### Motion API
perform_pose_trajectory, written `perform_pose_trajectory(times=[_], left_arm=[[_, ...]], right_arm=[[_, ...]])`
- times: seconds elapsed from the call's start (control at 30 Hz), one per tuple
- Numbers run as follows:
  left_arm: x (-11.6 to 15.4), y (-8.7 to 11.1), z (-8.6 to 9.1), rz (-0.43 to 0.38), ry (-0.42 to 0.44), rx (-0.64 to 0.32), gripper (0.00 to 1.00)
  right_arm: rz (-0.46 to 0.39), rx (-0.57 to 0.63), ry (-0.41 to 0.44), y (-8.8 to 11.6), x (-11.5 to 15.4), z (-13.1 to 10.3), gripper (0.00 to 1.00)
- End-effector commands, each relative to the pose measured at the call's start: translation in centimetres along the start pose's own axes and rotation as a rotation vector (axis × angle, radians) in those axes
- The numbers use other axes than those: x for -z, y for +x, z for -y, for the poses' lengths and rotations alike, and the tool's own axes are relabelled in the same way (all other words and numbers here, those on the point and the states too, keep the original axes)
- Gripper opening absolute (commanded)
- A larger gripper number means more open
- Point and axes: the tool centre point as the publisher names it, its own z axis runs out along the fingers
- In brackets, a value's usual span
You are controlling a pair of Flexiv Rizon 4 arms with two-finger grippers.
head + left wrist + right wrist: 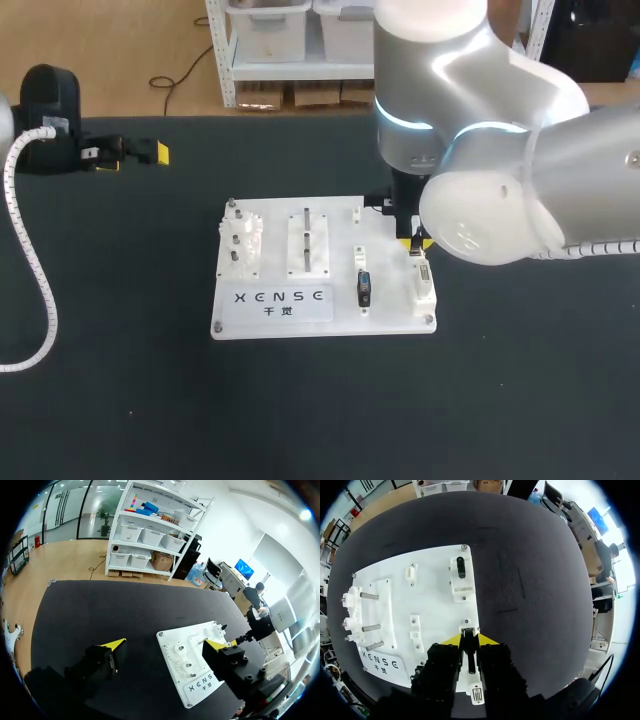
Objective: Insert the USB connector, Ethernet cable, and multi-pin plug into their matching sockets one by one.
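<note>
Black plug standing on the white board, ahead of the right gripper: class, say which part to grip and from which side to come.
Grip the black plug across its two long sides, near the middle, coming straight down from above. It stands upright in a white block on the board, narrow enough, it seems, to be pinched, with both long sides bare.

Head camera looks down on the tabletop [120, 400] from above; left wrist sees the white socket board [170, 641] from afar, right wrist from close above.
</note>
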Motion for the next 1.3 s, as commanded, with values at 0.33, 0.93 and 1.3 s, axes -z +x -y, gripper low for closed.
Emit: perform_pose_trajectory(times=[0.33, 0.93, 1.3], left_arm=[[0.0, 0.0, 0.0, 0.000, 0.000, 0.000, 1.00], [0.0, 0.0, 0.0, 0.000, 0.000, 0.000, 1.00], [0.0, 0.0, 0.0, 0.000, 0.000, 0.000, 1.00]], right_arm=[[0.006, 0.000, -0.005, 0.3, -0.1, -0.1, 0.00], [-0.065, -0.072, 0.031, -0.5, -1.6, 0.9, 0.00], [-0.115, -0.110, 0.044, -0.3, -2.7, 1.1, 0.00]])
